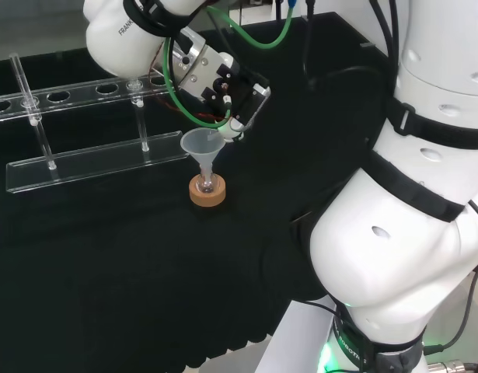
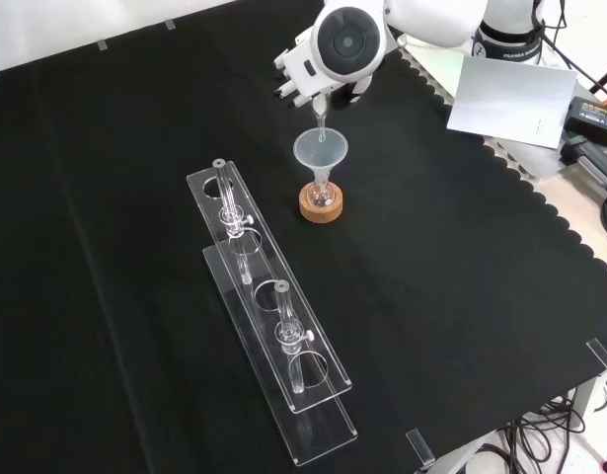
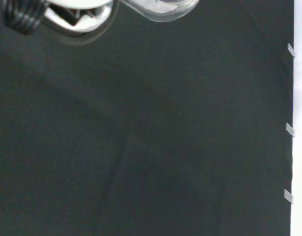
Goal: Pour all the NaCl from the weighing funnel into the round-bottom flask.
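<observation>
The head view looks from behind and above the arm's base over the black cloth-covered bench; the front view faces down from opposite; both share the round cork ring stand; the wrist view sits close over cloth.

I cannot read any label, number or sign on the glassware or on the bench; the small print on the white arm I leave unread.

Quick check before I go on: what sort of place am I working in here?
Most likely a chemistry lab bench: a clear funnel sits in a small flask on a cork ring, beside a clear test-tube rack on black cloth.
</observation>
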Tool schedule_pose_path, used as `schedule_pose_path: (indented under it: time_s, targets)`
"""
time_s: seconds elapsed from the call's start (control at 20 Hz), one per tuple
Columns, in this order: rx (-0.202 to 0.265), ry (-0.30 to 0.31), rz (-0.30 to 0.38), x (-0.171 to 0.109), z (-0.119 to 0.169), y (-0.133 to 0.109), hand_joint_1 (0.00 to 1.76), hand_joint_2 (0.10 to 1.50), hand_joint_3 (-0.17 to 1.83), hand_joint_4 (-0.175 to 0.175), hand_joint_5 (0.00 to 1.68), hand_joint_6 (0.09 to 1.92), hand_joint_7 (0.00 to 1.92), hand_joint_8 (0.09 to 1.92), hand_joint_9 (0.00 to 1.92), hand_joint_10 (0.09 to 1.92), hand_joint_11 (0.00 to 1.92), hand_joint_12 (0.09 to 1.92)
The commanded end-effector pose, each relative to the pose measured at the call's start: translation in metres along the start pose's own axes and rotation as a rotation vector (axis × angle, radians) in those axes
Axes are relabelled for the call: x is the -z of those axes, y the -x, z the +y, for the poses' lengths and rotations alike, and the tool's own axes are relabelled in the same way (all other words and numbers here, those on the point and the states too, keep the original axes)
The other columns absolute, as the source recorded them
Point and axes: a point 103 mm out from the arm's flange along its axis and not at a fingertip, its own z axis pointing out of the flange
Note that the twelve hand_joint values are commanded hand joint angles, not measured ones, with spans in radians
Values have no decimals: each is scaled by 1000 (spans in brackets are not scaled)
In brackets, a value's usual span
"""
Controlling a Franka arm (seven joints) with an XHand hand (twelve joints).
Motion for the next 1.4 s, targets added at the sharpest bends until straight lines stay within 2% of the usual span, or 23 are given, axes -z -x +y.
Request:
schedule_pose_path:
  time_s: [0.05, 1.4]
  targets:
    - [-7, -1, -44, 6, -1, -2, 1103, 739, 542, 175, 1209, 742, 644, 642, 1043, 251, 894, 993]
    - [-27, -29, -174, 17, -4, -8, 1102, 738, 547, 175, 1207, 746, 629, 639, 1034, 243, 893, 990]
